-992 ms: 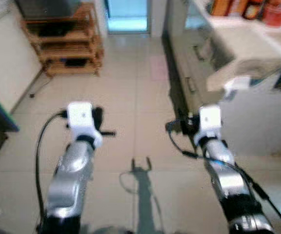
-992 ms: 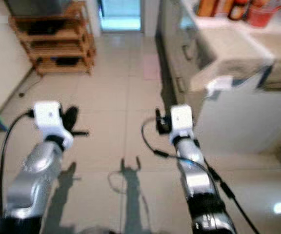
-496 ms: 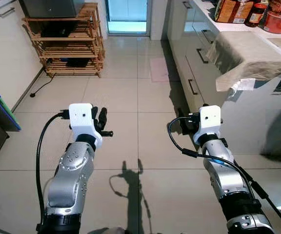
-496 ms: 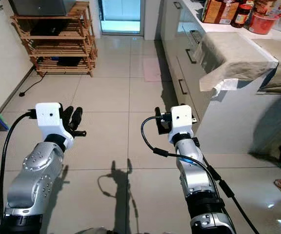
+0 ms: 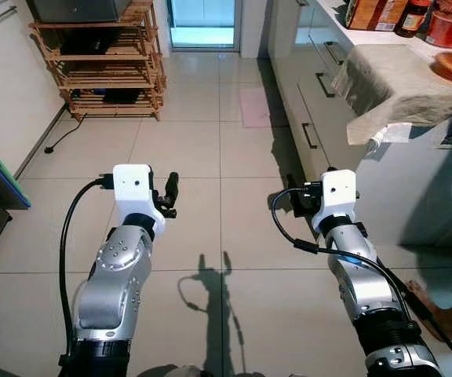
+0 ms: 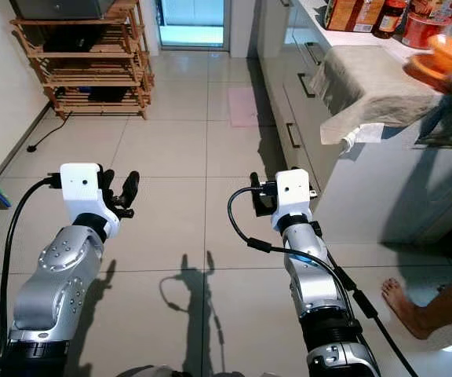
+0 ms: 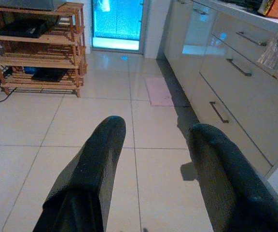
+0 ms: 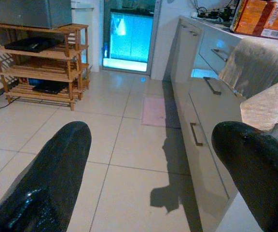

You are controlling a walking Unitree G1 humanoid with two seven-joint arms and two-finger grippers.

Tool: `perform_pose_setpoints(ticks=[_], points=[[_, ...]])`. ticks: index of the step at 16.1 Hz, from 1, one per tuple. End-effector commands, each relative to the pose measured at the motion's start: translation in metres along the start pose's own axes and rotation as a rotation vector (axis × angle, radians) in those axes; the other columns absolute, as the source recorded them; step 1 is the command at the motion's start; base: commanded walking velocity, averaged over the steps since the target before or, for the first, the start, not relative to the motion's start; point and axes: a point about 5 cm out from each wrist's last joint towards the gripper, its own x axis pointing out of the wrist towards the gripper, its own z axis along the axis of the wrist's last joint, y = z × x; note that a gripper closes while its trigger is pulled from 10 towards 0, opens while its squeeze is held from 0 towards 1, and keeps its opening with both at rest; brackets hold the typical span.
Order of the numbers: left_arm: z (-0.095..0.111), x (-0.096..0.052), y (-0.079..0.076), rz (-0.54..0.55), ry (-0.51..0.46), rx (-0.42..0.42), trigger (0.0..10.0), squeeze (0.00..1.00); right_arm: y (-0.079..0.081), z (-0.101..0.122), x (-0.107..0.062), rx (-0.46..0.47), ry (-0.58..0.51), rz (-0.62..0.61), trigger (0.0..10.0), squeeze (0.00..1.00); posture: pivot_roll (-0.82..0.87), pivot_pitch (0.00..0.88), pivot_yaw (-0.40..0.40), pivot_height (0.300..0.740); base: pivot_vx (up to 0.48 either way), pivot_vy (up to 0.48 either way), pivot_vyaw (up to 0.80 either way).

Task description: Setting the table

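Hovering over the floor, left end effector [image 5: 171, 191] and right end effector [image 8: 153, 159] are both spread, empty. A person's hand holds an orange plate [image 6: 439, 56] above the cloth-draped surface [image 6: 371, 90]; the person setting it down looks next

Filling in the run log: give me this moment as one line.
stage: approach | left tool: open, empty | right tool: open, empty | both over floor | person holds orange plate over cloth-covered counter
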Motion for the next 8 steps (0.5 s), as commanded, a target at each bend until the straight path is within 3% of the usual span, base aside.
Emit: perform_pose_setpoints(ticks=[1,3,5,8], points=[[-0.001,0.0,-0.002,-0.013,-0.001,-0.002,10.0,1.0,-0.003,0.003,0.001,0.0,-0.004,0.001,10.0,0.0,-0.06,0.0,0.026,0.736,0.0,0.0,0.0],[-0.002,-0.001,0.002,-0.025,-0.029,-0.023,10.0,1.0,-0.005,0.003,0.0,0.001,-0.004,-0.004,10.0,0.0,-0.05,0.0,0.026,0.736,0.0,0.0,0.0],[-0.011,-0.005,0.017,0.001,-0.049,-0.047,10.0,1.0,-0.008,0.0,-0.007,0.012,-0.023,-0.007,10.0,0.0,-0.05,0.0,0.033,0.736,0.0,0.0,0.0],[-0.039,-0.022,0.036,0.024,-0.018,0.019,10.0,1.0,-0.02,-0.013,-0.031,-0.019,-0.08,-0.015,10.0,0.0,-0.05,0.0,0.044,0.736,0.0,0.0,0.0]])
